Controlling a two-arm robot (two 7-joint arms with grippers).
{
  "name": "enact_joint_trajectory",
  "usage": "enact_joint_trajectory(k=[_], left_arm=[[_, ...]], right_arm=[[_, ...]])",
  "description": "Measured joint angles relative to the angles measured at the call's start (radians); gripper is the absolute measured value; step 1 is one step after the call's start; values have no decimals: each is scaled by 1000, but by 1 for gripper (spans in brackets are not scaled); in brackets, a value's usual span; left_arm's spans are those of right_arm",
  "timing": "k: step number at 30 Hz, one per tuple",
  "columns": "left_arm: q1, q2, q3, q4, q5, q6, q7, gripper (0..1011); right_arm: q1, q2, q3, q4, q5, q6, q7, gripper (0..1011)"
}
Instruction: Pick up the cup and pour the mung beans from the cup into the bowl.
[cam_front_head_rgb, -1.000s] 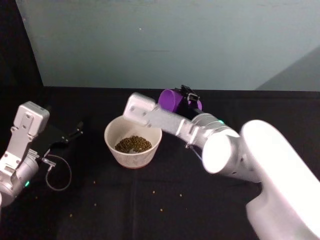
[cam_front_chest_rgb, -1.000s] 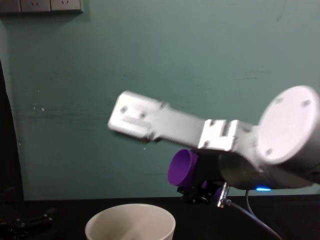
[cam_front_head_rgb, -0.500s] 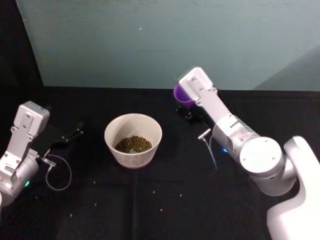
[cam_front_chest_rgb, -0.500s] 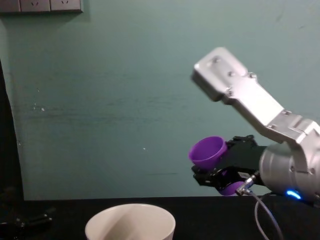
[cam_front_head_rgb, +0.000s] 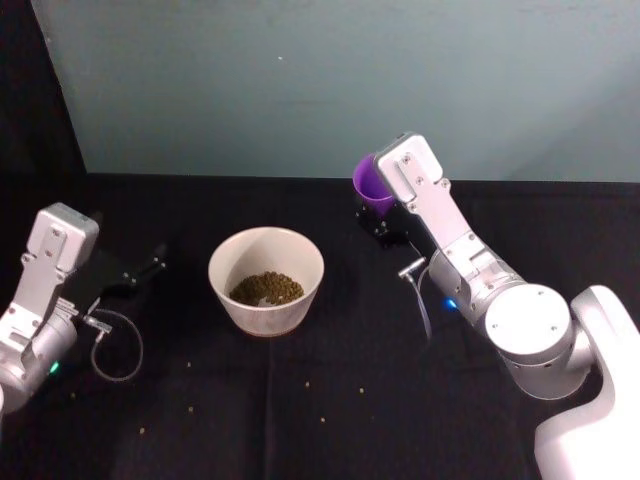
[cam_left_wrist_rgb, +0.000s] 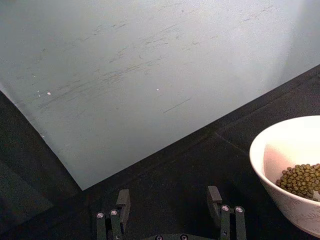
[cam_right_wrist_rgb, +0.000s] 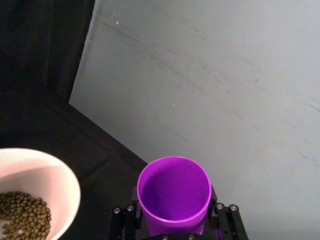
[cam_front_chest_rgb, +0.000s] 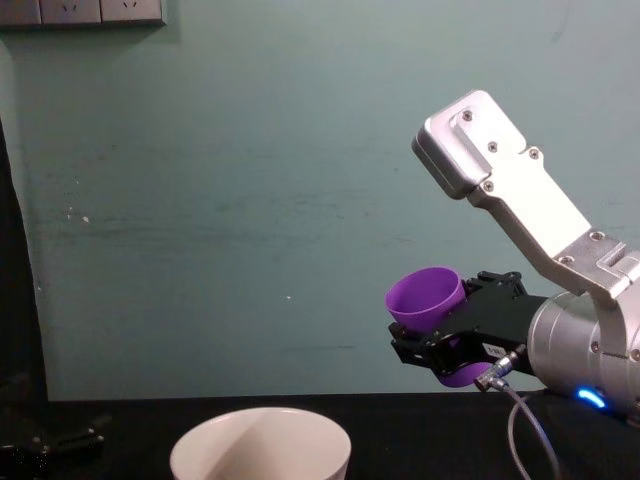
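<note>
In the head view the right arm covers most of the cup. The chest view's lower edge cuts off the bowl — its wall hides the beans there.

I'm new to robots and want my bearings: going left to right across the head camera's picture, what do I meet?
The left tool, open and idle → the white bowl with beans in it → the purple cup, gripped by the right tool.
</note>
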Motion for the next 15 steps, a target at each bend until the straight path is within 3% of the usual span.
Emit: enact_joint_trajectory(k=[15], left_arm=[[0, 0, 0, 0, 0, 0, 0, 1011]], right_arm=[[2, 2, -4, -2, -9, 5, 5, 734]])
